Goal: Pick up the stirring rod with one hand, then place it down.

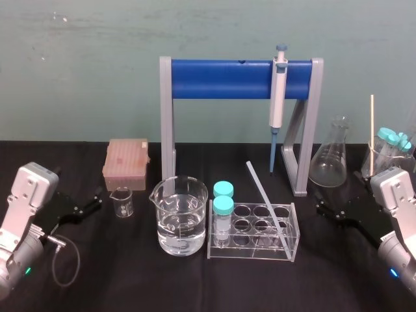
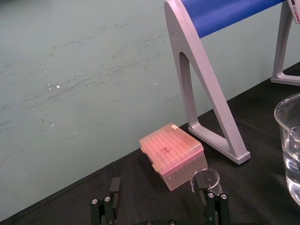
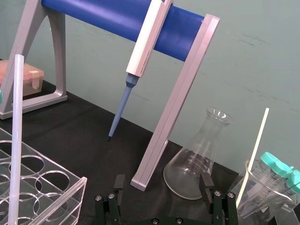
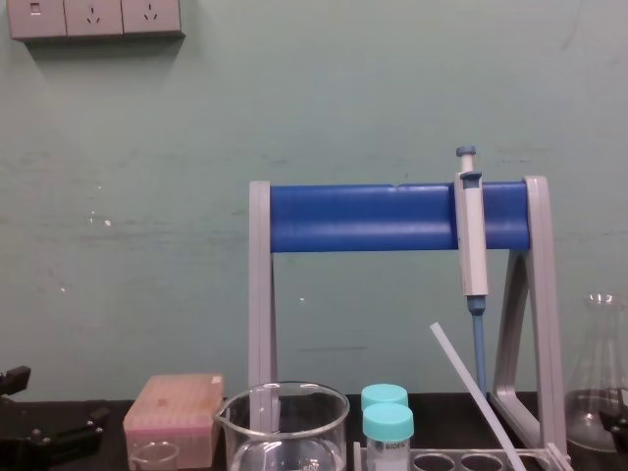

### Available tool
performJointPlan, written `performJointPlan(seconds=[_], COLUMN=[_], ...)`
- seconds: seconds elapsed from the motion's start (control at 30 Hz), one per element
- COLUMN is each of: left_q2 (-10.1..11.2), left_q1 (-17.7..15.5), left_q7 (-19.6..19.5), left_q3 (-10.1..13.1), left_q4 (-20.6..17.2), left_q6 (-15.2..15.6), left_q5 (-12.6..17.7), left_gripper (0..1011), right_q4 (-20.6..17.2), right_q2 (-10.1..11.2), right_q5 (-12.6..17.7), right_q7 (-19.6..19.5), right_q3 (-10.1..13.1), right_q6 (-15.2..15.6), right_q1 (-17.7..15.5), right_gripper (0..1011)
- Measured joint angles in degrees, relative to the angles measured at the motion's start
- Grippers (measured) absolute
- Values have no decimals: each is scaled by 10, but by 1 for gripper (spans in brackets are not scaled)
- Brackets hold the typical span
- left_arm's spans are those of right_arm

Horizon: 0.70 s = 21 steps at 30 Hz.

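Note:
The stirring rod point(image 1: 266, 203) is a thin translucent whitish rod. It leans tilted in the clear tube rack point(image 1: 294, 242) at the table's middle, its upper end pointing back and left. It also rises past the rack in the right wrist view point(image 3: 15, 140) and the chest view point(image 4: 473, 385). My right gripper point(image 1: 329, 209) hovers open to the right of the rack, well apart from the rod, its fingers point(image 3: 209, 185) spread with nothing between them. My left gripper point(image 1: 91, 201) rests open at the far left, its fingers point(image 2: 113, 194) spread and empty.
A water beaker point(image 1: 180, 218) and two teal-capped tubes point(image 1: 223, 211) stand left of the rod. Behind is a blue-barred stand point(image 1: 221, 79) holding a pipette point(image 1: 277, 97). A conical flask point(image 1: 331, 156), a beaker of tubes with a pale stick point(image 1: 372, 127), a pink tip box point(image 1: 127, 162) and a small beaker point(image 1: 122, 201) surround them.

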Motion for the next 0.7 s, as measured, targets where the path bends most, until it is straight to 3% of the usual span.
performJointPlan(seconds=[0.7], left_q2=[0], left_q1=[0], left_q7=[0], left_q3=[0], left_q4=[0], left_q6=[0], left_q5=[0], left_gripper=[1000], right_q4=[0], right_q2=[0], right_q5=[0], right_q7=[0], right_q3=[0], right_q6=[0], right_q1=[0], right_gripper=[1000])
